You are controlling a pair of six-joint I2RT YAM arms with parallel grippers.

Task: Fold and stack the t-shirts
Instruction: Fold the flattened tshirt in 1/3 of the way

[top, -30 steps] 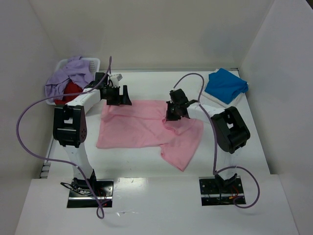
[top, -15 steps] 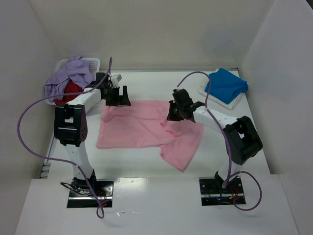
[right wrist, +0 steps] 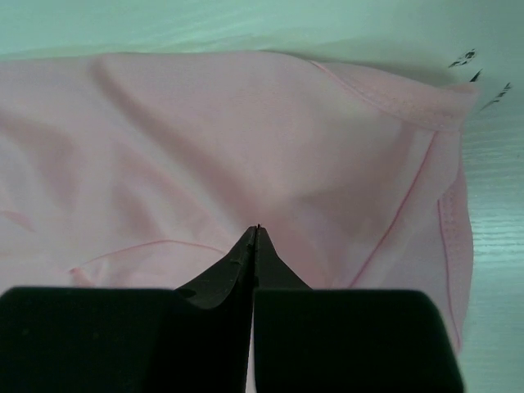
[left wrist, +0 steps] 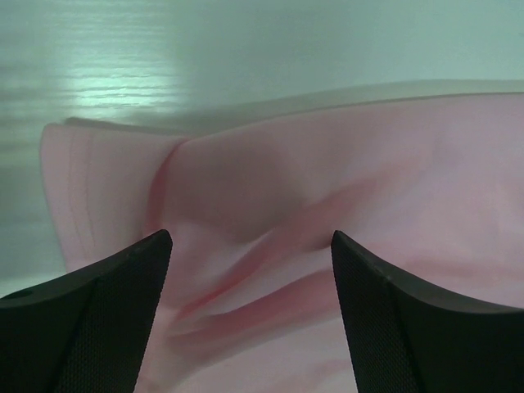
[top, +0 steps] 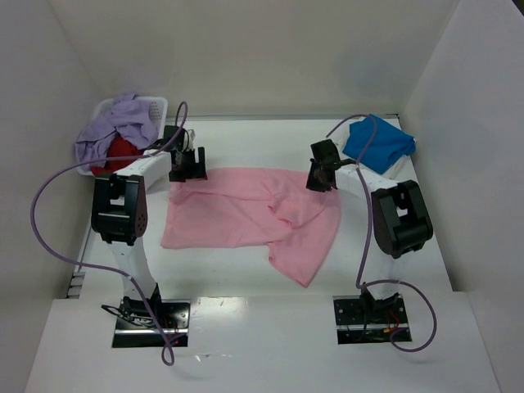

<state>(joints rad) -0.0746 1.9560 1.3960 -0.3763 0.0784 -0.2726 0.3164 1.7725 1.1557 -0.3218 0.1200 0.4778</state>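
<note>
Lying flat on worktop (top: pixel 246 139), pink t-shirt (top: pixel 246 209) has long axis running left to right. Left gripper (top: pixel 187 172) sits at shirt's far-left corner, wide apart and holding nothing, with corner cloth just below. Right gripper (top: pixel 321 182) sits at shirt's far-right corner, pinched fully closed, no cloth visibly caught. Each arm is nearest its own far corner. You likely need to reopen right gripper before grasping. Blue t-shirt (top: pixel 378 143) lies folded beyond pink shirt's right end.
</note>
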